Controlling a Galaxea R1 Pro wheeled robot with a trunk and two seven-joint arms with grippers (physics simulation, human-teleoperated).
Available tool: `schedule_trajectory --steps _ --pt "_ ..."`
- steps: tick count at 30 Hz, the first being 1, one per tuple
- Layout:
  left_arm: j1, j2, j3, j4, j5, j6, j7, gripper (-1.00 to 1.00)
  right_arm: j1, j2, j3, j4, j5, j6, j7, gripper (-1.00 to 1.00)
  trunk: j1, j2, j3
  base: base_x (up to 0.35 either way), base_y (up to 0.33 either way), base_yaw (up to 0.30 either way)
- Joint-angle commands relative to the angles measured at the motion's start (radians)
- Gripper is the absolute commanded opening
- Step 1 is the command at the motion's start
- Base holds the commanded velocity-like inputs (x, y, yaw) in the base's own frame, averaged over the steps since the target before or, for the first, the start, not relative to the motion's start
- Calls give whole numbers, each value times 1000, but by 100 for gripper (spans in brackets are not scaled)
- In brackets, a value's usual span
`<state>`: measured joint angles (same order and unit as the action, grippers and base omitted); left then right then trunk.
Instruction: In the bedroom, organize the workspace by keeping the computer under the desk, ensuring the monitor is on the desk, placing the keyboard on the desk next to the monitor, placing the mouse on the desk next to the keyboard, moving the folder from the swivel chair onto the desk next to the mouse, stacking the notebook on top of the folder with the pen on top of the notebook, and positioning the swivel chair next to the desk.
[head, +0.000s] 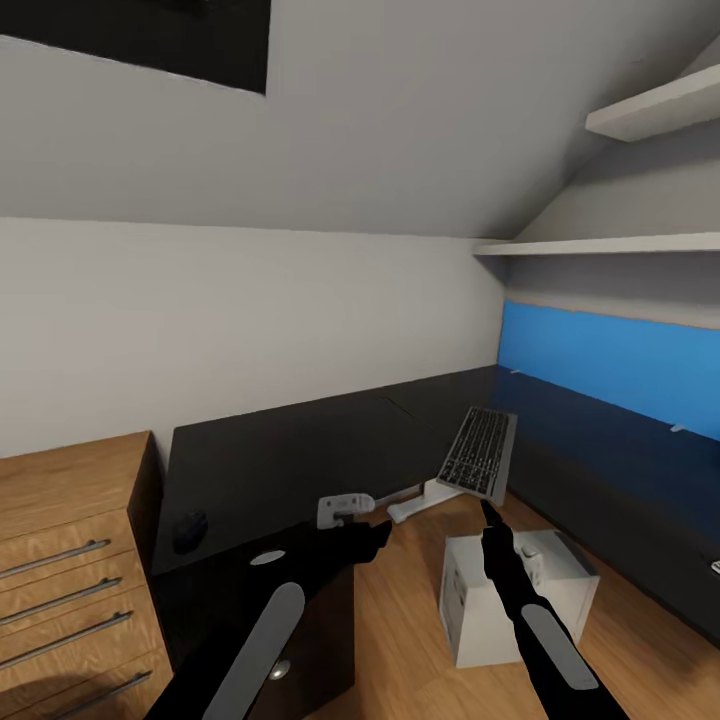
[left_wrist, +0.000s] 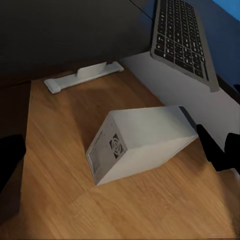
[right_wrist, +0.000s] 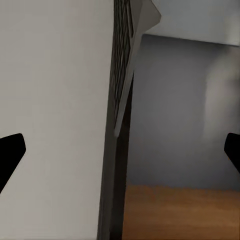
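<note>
- Step in hand, as I judge it: fetching the keyboard (head: 480, 455). The right gripper (head: 490, 518) points up at its lower edge from just beneath.
- The keyboard is lying flat. It lies keys up on the black top, at the inner corner of the L-shaped bench (head: 300, 450), its near end jutting out over the floor.
- In the right wrist view the keyboard's thin edge runs between the two fingertips, with a pale flat panel (right_wrist: 50, 100) close beside it. I cannot tell what that panel is.
- Right jaws: spread wide, nothing held.
- Left gripper (head: 375, 535): hovers over the floor in front of the bench. Whether its jaws are open or closed, I cannot tell.
- Next move, as I judge it: ease the right jaws onto the keyboard's edge and close. Then lift it clear and lay it fully on the bench top.
- The computer (head: 515, 600) lies on the wooden floor (head: 400, 640) just below the right arm, out in the open, not yet under the bench. It crowds the arm's approach.
- A white bracket-like foot (head: 425, 497) lies on the floor beside the keyboard's lower end.
- A small dark lump (head: 190, 530), possibly the mouse, rests on the bench's left wing.
- A wooden drawer unit (head: 70, 560) stands left of the bench, with wall shelves (head: 620, 243) above the blue back panel (head: 620, 365).
</note>
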<state>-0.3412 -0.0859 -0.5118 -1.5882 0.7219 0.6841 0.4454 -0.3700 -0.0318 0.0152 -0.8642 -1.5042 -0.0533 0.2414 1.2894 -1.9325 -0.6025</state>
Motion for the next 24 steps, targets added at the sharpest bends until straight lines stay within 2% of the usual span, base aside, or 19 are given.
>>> schedule_trajectory --steps 1,12,17,19,24 --pt "-1 0 -2 -1 10 2 10 100 -1 0 2 1 -10 -3 4 100 0 0 -1 84 0 0" --pt "-1 1 -22 -14 10 1 8 100 -1 0 0 2 -10 -3 4 100 0 0 -1 20 0 0" --pt "-1 3 -78 -27 10 -1 7 100 -1 0 -1 2 -10 -3 4 100 0 0 -1 2 0 0" --pt "-1 3 -119 -30 10 -1 7 100 -1 0 -1 2 -10 -3 4 100 0 0 -1 0 0 0" --pt "-1 3 -137 -31 10 -1 7 100 -1 0 -1 2 -10 -3 4 100 0 0 -1 6 0 0"
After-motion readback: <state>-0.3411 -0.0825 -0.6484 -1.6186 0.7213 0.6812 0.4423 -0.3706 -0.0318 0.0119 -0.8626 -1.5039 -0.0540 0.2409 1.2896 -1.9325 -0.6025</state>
